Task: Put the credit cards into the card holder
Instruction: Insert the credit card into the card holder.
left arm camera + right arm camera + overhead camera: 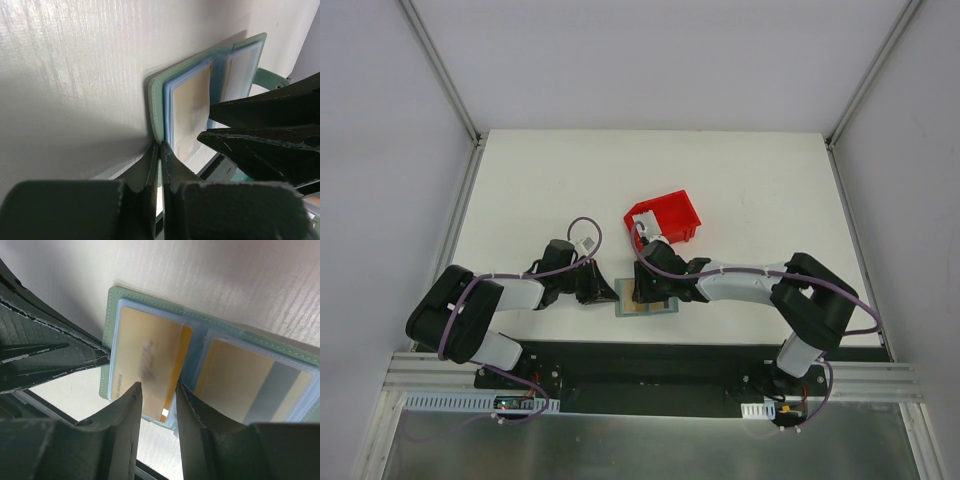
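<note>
Card holder [114,310] lies open at the table's [740,200] near edge, left gripper [160,150] pinched shut on its cover, striped card [235,382] fully sleeved, orange-gold card [150,350] poking from its pocket under the right gripper's [159,400] slightly parted, seemingly empty fingers.
</note>
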{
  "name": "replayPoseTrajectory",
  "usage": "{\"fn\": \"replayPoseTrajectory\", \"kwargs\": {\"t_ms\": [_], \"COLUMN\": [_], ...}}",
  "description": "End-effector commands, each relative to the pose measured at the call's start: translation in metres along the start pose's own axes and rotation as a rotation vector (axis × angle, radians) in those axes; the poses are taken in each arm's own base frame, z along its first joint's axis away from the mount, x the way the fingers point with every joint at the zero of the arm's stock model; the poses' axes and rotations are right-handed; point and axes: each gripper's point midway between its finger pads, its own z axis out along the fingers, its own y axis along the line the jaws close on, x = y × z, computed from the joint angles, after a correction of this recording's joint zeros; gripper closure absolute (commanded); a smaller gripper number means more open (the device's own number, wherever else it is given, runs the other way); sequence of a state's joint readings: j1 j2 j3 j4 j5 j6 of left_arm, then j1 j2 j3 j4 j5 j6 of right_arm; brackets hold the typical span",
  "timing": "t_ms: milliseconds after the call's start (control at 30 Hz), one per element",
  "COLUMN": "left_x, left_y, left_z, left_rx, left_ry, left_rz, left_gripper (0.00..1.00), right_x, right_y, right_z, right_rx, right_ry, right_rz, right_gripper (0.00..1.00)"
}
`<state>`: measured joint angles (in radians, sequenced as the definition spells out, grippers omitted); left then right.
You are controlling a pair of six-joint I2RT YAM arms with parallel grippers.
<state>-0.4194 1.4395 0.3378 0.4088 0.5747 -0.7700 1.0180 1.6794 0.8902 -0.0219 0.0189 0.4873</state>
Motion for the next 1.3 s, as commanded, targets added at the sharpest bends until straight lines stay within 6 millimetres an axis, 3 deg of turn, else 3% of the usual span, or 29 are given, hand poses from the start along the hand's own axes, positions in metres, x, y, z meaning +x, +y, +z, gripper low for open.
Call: {"fn": "replayPoseTrajectory", "kwargs": {"t_ms": [0,100,233,633,933,1267], "left_x": [0.01,0.01,0.01,0.005,-0.001,-0.001], "left_y": [0.023,0.022,0.022,0.007,-0.015,-0.023], "left_z": [0.001,0.001,0.0,-0.008,-0.018,-0.024], "left_rx": [-0.089,-0.086,-0.085,-0.046,0.02,0.046], "left_ry": [0.019,0.018,0.016,-0.008,-0.044,-0.061], "left_rz": [-0.001,0.006,0.007,0.036,0.065,0.072], "left_gripper": [1.0,1.0,1.0,1.0,1.0,1.0], "right_x": [-0.007,-0.007,-0.014,-0.023,-0.014,-0.004], "right_y": [0.038,0.023,0.007,0.022,0.038,0.026], "right_z": [-0.001,-0.003,-0.012,-0.024,-0.015,-0.002], "right_rx": [-0.141,-0.067,0.005,0.014,0.039,0.15], "right_ry": [-0.012,-0.017,-0.066,-0.077,-0.051,-0.015], "right_rz": [-0.019,-0.023,-0.037,-0.108,-0.185,-0.231], "right_gripper": [0.67,0.69,0.6,0.57,0.4,0.35]}}
